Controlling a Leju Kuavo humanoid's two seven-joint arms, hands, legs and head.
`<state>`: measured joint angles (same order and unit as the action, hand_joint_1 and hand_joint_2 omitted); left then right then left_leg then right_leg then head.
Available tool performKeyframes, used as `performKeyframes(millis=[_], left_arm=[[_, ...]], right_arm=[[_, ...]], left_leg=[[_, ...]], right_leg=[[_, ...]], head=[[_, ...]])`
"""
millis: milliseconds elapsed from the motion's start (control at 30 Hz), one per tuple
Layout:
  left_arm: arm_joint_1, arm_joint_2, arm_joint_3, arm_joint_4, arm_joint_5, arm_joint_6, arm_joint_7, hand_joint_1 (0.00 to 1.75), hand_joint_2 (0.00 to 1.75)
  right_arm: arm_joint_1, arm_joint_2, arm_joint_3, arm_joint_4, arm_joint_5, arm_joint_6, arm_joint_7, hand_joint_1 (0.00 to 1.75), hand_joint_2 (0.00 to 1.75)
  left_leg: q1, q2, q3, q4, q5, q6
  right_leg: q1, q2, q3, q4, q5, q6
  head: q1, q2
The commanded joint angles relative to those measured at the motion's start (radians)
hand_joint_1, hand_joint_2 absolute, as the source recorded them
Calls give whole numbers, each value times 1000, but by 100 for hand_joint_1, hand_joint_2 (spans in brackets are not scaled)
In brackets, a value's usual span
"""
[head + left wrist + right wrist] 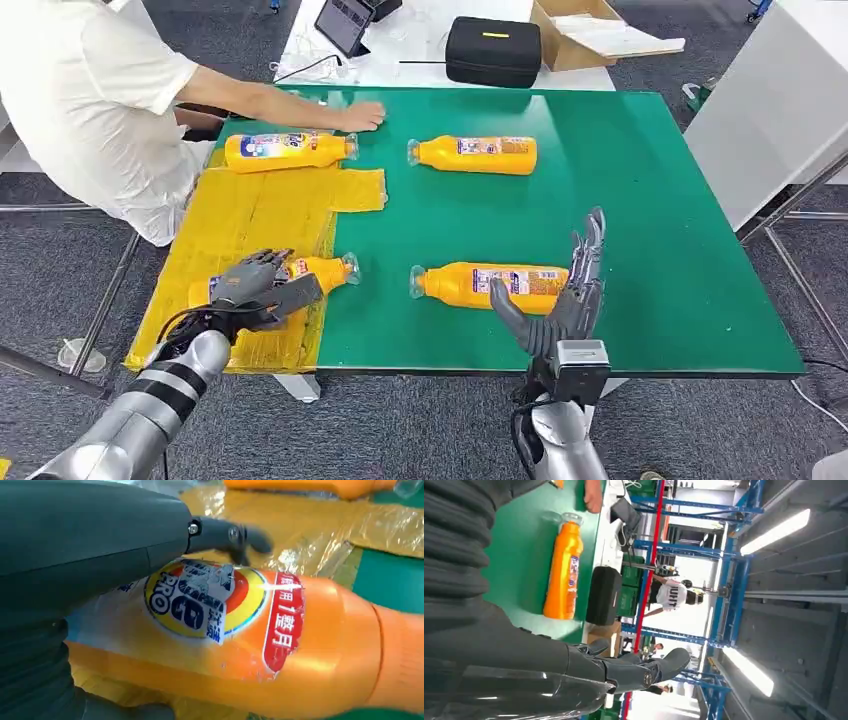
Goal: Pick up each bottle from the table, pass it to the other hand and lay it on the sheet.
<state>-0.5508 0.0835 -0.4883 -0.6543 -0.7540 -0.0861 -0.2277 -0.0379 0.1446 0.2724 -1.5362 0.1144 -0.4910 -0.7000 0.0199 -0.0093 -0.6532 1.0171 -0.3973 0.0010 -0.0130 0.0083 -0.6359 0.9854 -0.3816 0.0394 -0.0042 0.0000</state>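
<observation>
Four orange bottles lie on their sides. On the yellow sheet at the table's left, my left hand is open over the near bottle, its fingers above the label. A second bottle lies at the sheet's far end. Two more lie on the bare green table: one near and one far, the far one also in the right wrist view. My right hand stands open, fingers up, just right of the near bottle's base.
A person in a white shirt leans in at the far left, one hand flat on the table by the far sheet bottle. Behind the table are a black case, a cardboard box and a tablet.
</observation>
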Motion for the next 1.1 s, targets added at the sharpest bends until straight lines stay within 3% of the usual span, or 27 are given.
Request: performKeyframes(millis=[33,133,333,433,633,667,700,767,867,967,1100], left_arm=[[-2,45,67,-14,186,-177,-47,0,0],[-2,45,67,-14,186,-177,-47,0,0],[82,122,49,-165,287,-214,-81,0,0],[144,111,52,-282,304,-128,-85,0,0],[144,111,52,-282,304,-128,-85,0,0],[160,107,53,-318,312,-114,-89,0,0],[176,113,52,-354,329,-111,-91,0,0],[249,133,56,-506,363,-91,-120,0,0],[382,119,78,-712,315,12,-146,0,0],[483,76,71,-828,248,95,-127,0,0],[487,77,63,-833,240,103,-122,0,0]], right_arm=[[-41,-3,25,106,-4,9,2,0,175],[-41,-3,25,106,-4,9,2,0,175],[-54,-10,18,128,-14,13,2,0,175],[-45,-19,21,116,8,-8,2,0,175],[-45,-19,21,116,8,-8,2,0,175],[-47,-31,38,114,44,-42,2,0,175],[-54,-52,71,127,85,-92,2,0,175],[-109,-96,110,330,336,-177,2,0,175],[-161,-143,74,527,666,-207,147,0,175],[-160,-156,-44,569,869,-207,212,0,175],[-162,-155,-52,576,864,-207,197,0,175]], left_leg=[[0,5,6,-1,-2,1],[0,3,5,-1,-1,1],[0,8,7,-1,-3,1],[0,4,6,-1,-2,1],[1,2,3,0,-2,1],[0,2,9,0,-4,2],[0,3,4,0,-2,1],[1,3,5,0,-2,1],[1,5,6,-2,-2,1],[0,5,8,-2,-4,1],[0,-1,3,0,-3,1]], right_leg=[[1,4,5,-1,-1,-2],[0,2,4,-1,-1,-1],[1,6,5,-1,-1,-2],[0,3,5,-1,-1,-1],[1,0,3,0,-1,-1],[1,0,8,0,-4,-3],[1,1,3,0,-2,-2],[1,2,4,0,-2,-2],[2,4,6,-4,0,-1],[1,3,7,-3,-1,-1],[0,-1,4,-1,-3,0]], head=[[0,0],[0,0],[0,0],[0,0],[0,0],[0,0],[0,0],[0,0],[0,0],[0,0],[0,0]])
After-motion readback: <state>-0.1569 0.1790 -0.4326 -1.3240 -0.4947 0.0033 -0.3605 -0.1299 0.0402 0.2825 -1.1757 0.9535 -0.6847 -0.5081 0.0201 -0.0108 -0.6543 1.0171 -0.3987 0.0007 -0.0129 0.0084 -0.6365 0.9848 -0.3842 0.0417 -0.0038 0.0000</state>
